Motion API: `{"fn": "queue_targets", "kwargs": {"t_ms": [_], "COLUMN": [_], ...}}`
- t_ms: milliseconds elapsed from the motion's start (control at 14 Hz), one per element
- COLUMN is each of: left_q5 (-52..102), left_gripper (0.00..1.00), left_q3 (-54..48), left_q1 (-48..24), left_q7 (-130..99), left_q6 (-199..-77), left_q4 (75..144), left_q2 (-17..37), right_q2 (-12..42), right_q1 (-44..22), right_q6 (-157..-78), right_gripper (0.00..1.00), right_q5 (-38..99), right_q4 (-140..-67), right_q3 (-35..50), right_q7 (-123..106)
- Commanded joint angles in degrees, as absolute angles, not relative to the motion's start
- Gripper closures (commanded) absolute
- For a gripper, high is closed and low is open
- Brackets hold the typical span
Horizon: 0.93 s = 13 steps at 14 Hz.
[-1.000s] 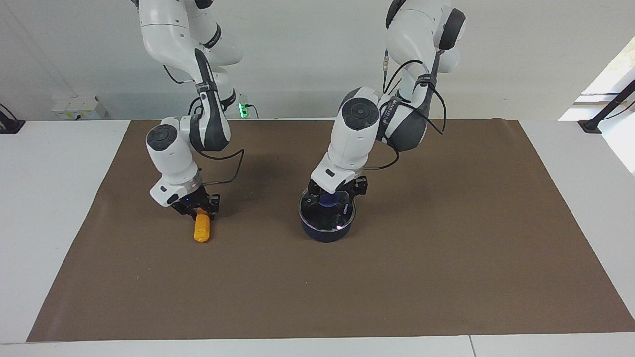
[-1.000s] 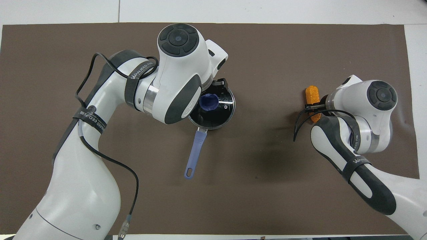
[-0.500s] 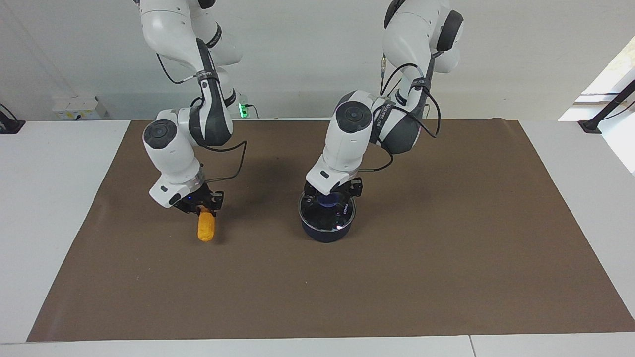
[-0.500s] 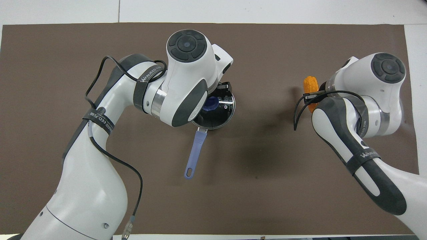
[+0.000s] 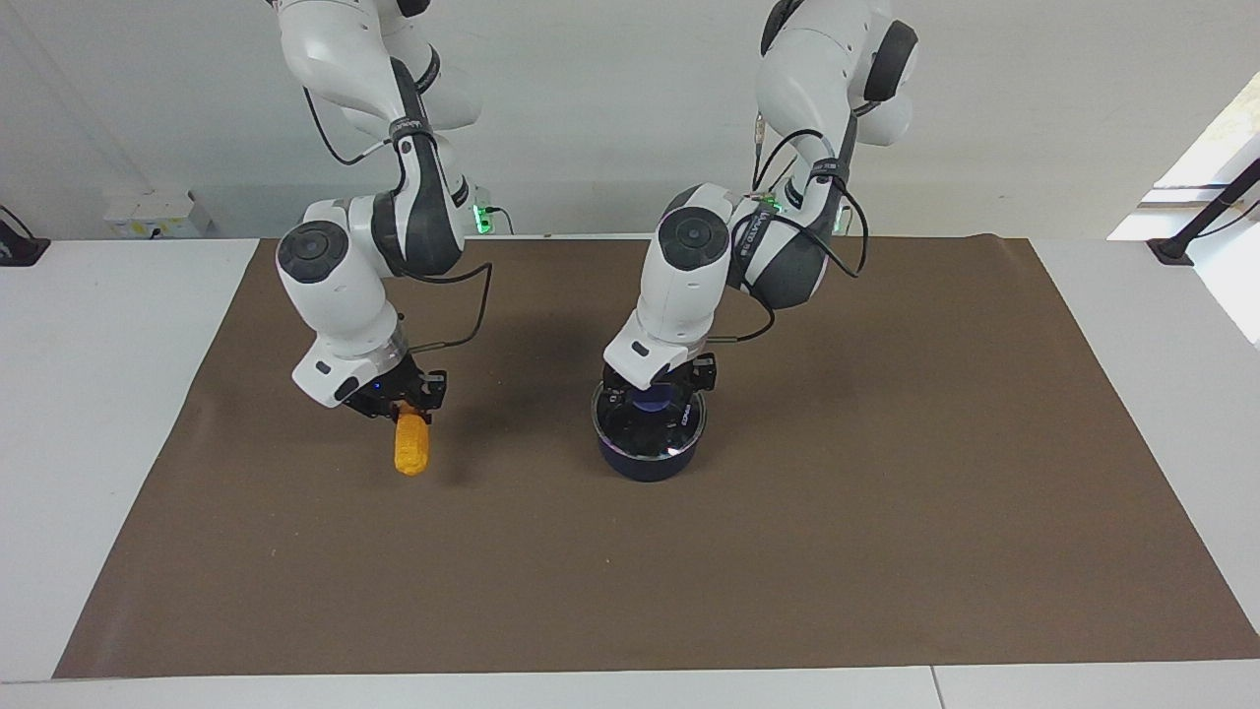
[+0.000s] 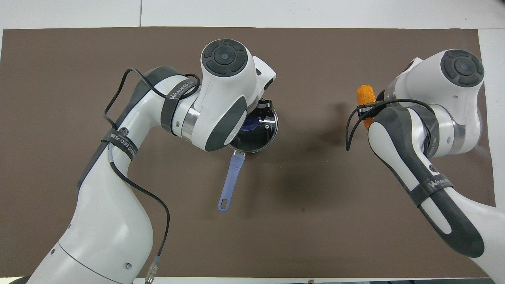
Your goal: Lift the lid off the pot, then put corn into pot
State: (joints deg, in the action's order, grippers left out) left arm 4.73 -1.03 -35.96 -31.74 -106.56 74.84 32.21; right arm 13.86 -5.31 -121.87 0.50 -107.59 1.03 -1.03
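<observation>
Corn [image 5: 411, 446] gripped by right gripper [image 5: 402, 412], off the mat | left gripper [image 5: 658, 396] open over knob of lid [image 5: 650, 425] on pot [image 5: 645, 463]

- The lid [image 5: 650, 425] is a round clear glass disc with a metal rim and a blue knob at its centre. It sits flat on the pot, directly under the left claw [image 5: 658, 386], whose fingers stand on either side of the knob.
- The pot [image 5: 647, 463] is a small dark navy saucepan standing upright on the brown mat below that same claw. Its long blue handle [image 6: 230, 182] points toward the robots.
- The corn [image 5: 410, 445] is a stubby, bumpy orange-yellow cob. The right claw [image 5: 407, 406] pinches it round the middle; both ends stick out from the claw, above the mat, well apart from the pot.
</observation>
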Motion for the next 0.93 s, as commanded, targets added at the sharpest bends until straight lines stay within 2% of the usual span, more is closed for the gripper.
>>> {"fn": "queue_targets", "kwargs": {"t_ms": [0, 643, 857], "left_q5": [3.43, 3.43, 3.52], "left_gripper": [0.00, 0.01, 0.07], "left_q3": [-0.09, -0.09, -0.09], "left_q1": [-37.00, -37.53, -37.53], "left_q7": [-33.05, -34.10, -34.45], "left_q6": [-107.75, -108.10, -108.46], "left_q4": [76.02, 76.20, 76.29], "left_q2": [31.82, 31.82, 31.82], "right_q2": [13.89, 13.71, 13.71], "right_q1": [-5.18, -5.19, -5.19], "right_q6": [-121.20, -121.20, -121.20], "right_gripper": [1.00, 1.00, 1.00], "right_q5": [1.14, 1.14, 1.14], "right_q4": [-107.23, -107.67, -107.75], "right_q3": [1.23, 1.23, 1.23], "right_q7": [-1.93, -2.11, -2.11]}}
